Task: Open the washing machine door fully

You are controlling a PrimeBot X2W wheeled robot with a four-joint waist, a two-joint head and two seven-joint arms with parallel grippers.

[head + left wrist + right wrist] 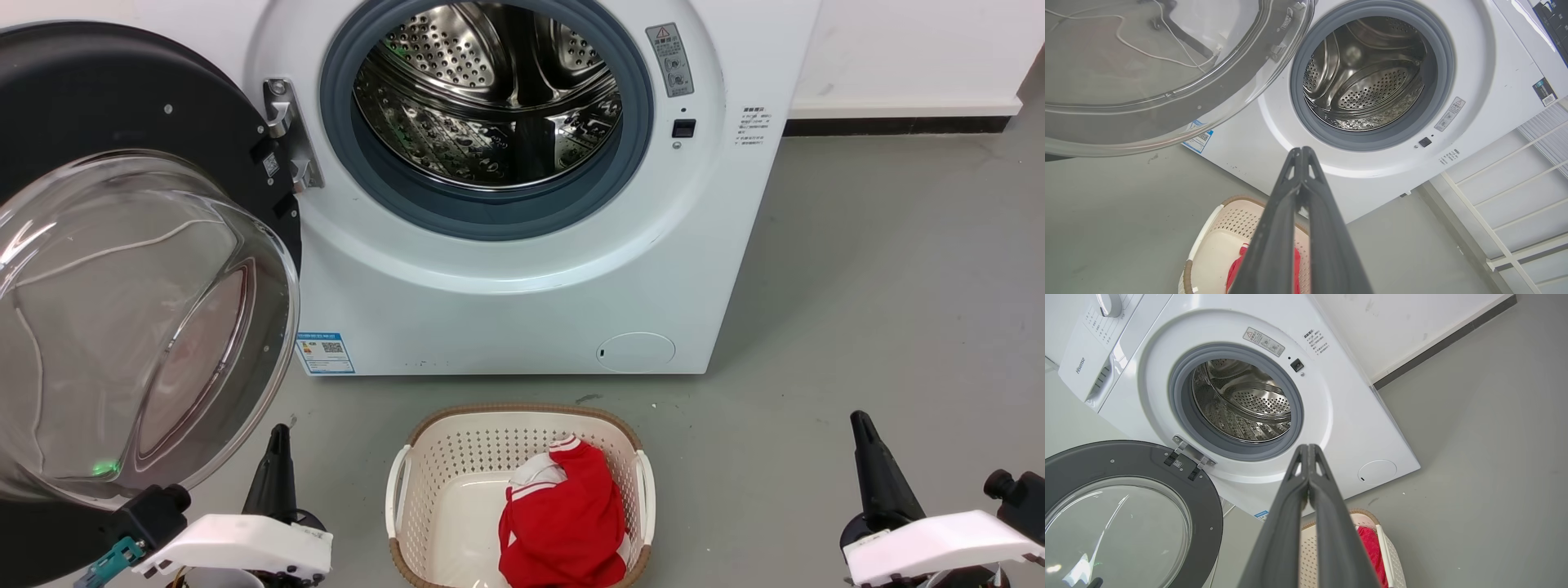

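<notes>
The washing machine door (90, 122) stands swung wide to the left of the white washer (506, 310), its black ring and bulging clear glass bowl (139, 327) facing me. Its metal hinge (286, 135) sits at the left of the drum opening (490, 98), which shows a bare steel drum. The door also shows at the upper left in the left wrist view (1167, 61) and at the lower left in the right wrist view (1126, 506). My left gripper (279, 433) is shut and holds nothing, just below the glass bowl. My right gripper (859, 420) is shut at the lower right, away from the washer.
A cream laundry basket (408, 490) with a red and white garment (563, 523) stands on the grey floor in front of the washer, between my grippers. A white wall with a dark skirting (898, 125) runs at the right. A white railing (1515, 196) shows in the left wrist view.
</notes>
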